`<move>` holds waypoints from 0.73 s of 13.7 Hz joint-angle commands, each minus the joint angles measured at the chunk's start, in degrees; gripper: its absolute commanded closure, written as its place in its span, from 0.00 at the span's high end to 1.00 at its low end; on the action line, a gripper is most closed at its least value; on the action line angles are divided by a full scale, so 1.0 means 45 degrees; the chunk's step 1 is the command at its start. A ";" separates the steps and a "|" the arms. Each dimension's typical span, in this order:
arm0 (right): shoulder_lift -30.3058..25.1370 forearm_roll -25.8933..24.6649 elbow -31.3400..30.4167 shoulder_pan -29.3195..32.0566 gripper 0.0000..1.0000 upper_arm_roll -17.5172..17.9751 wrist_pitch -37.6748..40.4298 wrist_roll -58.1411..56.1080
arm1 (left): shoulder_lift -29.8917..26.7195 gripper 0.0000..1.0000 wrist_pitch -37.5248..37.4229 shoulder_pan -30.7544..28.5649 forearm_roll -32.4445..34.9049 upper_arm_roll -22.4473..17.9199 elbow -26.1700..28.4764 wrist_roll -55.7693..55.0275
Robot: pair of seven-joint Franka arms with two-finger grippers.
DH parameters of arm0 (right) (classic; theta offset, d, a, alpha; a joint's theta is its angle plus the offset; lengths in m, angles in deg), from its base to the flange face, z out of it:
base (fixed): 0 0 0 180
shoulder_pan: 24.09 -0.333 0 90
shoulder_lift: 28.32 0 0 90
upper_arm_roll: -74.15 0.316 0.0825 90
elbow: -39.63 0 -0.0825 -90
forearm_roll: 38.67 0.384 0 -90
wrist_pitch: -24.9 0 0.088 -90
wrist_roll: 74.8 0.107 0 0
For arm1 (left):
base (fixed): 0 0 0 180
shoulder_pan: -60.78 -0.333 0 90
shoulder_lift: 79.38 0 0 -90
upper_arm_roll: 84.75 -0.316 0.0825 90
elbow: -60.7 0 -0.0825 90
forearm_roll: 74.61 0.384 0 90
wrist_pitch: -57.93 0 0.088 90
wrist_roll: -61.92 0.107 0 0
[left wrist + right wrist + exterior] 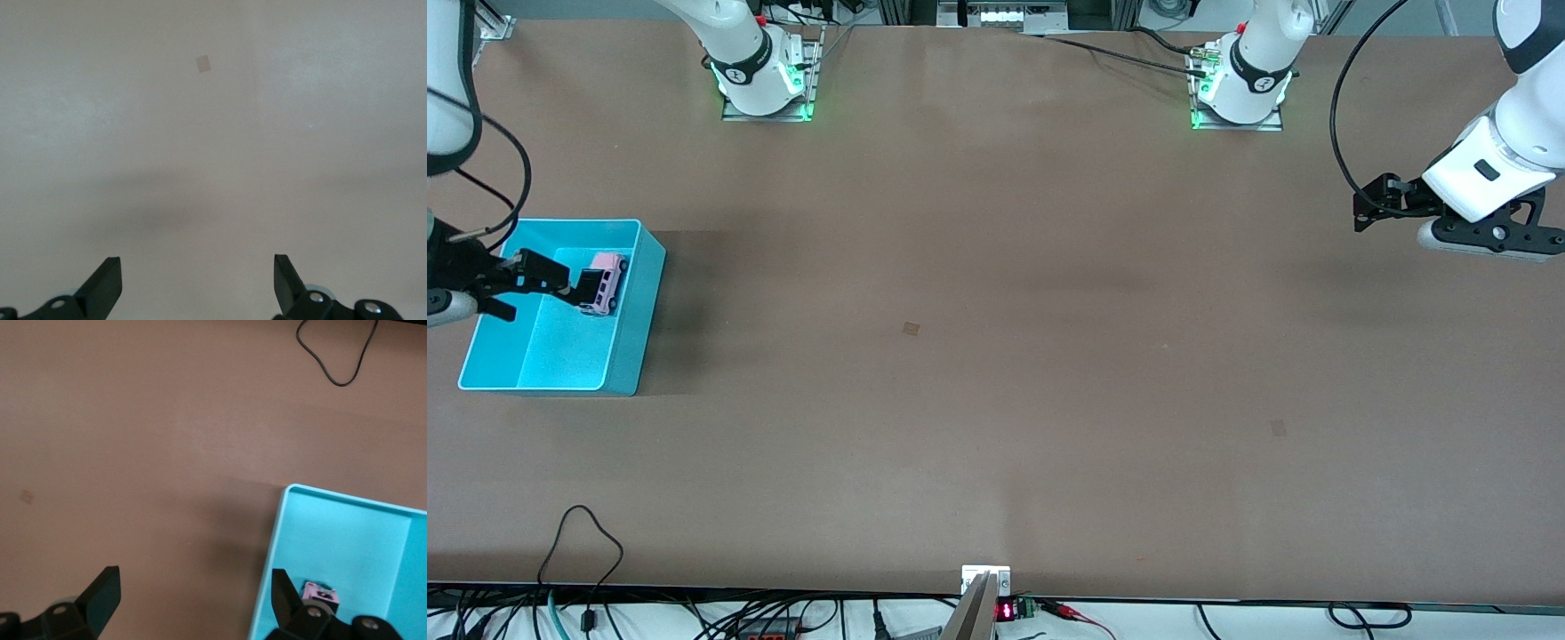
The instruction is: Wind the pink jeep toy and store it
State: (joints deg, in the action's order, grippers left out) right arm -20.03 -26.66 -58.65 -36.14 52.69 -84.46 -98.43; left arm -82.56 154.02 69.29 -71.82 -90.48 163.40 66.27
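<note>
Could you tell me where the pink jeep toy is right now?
The pink jeep toy is inside the turquoise bin at the right arm's end of the table.

Pink jeep toy (606,283) in bin (633,342) — right arm's table end.

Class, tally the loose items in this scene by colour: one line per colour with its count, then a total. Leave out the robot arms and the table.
Light-pink: 1, the small boxy light-pink toy jeep inside the bin
Turquoise: 1, the rectangular turquoise plastic bin at the right arm's end of the table
Total: 2
</note>
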 commanded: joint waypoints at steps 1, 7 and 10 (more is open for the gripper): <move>-0.1039 -0.0887 -0.0094 0.2397 1.00 0.3136 0.0823 0.1707 | 0.0180 1.00 -0.0278 0.0140 -0.0132 -0.0094 -0.0399 -0.0146; -0.2544 -0.1476 -0.0132 0.2426 1.00 0.4612 0.2759 0.5811 | 0.0180 1.00 -0.0298 0.0160 -0.0131 -0.0074 -0.0399 -0.0009; -0.2781 -0.2256 -0.0172 0.1626 1.00 0.4671 0.2897 0.6771 | 0.0180 1.00 -0.0298 0.0160 -0.0131 -0.0093 -0.0399 0.0010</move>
State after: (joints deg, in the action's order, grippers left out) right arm -31.33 -34.74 -58.61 -26.82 73.42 -71.95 -71.34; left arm -82.56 154.01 69.45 -71.82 -90.47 163.40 66.27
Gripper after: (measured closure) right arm 0.000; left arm 0.000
